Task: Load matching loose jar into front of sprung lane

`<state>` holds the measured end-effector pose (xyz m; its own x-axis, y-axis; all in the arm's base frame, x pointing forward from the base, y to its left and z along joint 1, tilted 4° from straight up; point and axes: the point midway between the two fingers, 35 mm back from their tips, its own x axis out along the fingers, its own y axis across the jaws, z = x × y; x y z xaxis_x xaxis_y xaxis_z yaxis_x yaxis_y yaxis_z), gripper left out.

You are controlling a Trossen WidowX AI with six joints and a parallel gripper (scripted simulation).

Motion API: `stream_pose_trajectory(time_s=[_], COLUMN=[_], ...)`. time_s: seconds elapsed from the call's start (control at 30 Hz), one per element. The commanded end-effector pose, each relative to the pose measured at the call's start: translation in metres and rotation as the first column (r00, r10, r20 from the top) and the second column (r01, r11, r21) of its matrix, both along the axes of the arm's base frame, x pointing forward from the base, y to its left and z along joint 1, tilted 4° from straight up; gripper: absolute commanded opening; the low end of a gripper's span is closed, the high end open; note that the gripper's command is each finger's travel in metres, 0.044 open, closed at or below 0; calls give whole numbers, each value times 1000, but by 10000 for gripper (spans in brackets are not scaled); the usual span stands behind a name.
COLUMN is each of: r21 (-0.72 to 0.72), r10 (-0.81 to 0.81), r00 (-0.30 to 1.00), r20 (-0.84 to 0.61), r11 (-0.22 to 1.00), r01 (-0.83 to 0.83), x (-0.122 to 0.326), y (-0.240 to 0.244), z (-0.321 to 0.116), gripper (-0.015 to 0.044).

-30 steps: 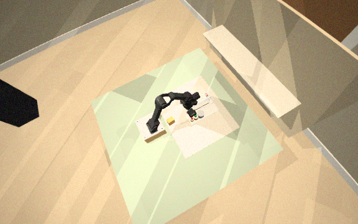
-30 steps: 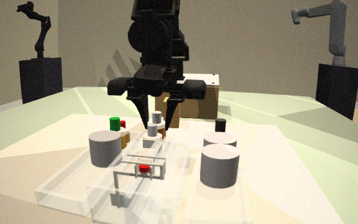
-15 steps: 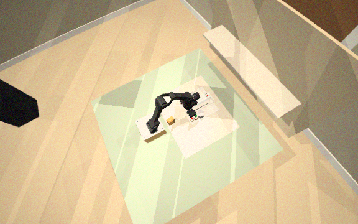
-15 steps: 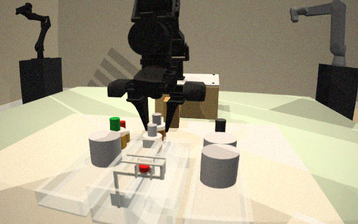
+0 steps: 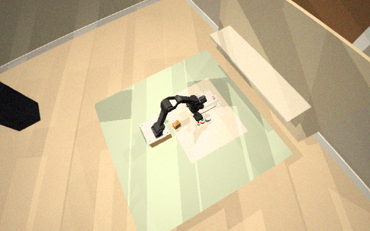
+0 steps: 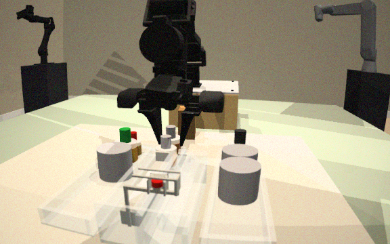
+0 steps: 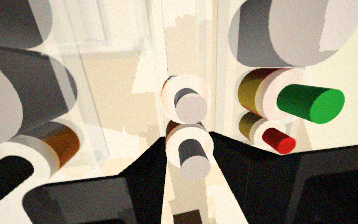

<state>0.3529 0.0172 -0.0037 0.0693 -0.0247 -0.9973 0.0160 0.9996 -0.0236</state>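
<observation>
My gripper (image 5: pixel 198 117) (image 6: pixel 171 145) (image 7: pixel 187 138) is shut on a brown jar with a white label and a grey cap (image 6: pixel 170 131) (image 7: pixel 195 167). The jar is upright between the fingertips. A matching grey-capped jar (image 6: pixel 166 141) (image 7: pixel 191 107) stands directly beyond it in the clear-walled lane (image 7: pixel 215 50). In the wrist view the two jars look in line and very close; whether they touch is unclear. A metal frame with a red mark (image 6: pixel 157 183) sits over the rear of the lane. The front stop and the held jar's base are hidden or unclear.
Green-capped (image 6: pixel 124 135) (image 7: pixel 325 106) and red-capped (image 6: pixel 133 135) (image 7: pixel 280 144) jars stand to one side, near a grey cylinder (image 6: pixel 114 164). On the other side are a black-capped jar (image 6: pixel 240 136) (image 7: pixel 62 145) and two grey cylinders (image 6: pixel 239 184) (image 6: pixel 240 150). An orange-brown block (image 5: pixel 176 124) is near the arm's base.
</observation>
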Motion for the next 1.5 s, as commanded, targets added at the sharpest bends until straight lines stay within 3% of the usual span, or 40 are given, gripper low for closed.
stream_pose_trajectory(time_s=[0.0,1.47], r21=[4,4], r10=[3,3], r00=[1000,1000], r20=[25,25], r11=[1000,1000], r01=[-3,-3], x=[6,2], y=[0,0], z=[0,-8], gripper=[0,0])
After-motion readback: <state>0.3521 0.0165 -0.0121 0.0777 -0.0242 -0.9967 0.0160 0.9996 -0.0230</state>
